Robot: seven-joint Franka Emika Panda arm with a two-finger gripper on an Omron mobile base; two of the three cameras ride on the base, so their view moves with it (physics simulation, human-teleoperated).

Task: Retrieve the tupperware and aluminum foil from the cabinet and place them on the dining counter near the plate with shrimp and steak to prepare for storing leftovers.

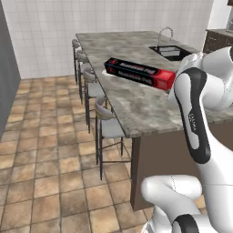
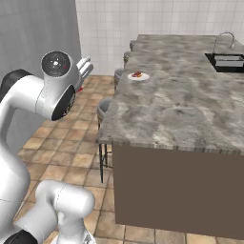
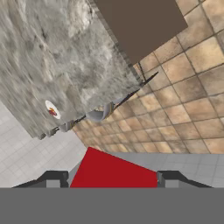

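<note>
Gripper pinching aluminum foil box by its red end, fingertips on either side of it in hand view. Left base view: box held roughly level in the air in front of the dining counter, black end twd the stools, red end at the wrist. Plate w/ shrimp and steak sits near counter's stool-side edge, also tiny in hand view. Box prob not touching the counter, hard to tell. Sink at far side.
</note>
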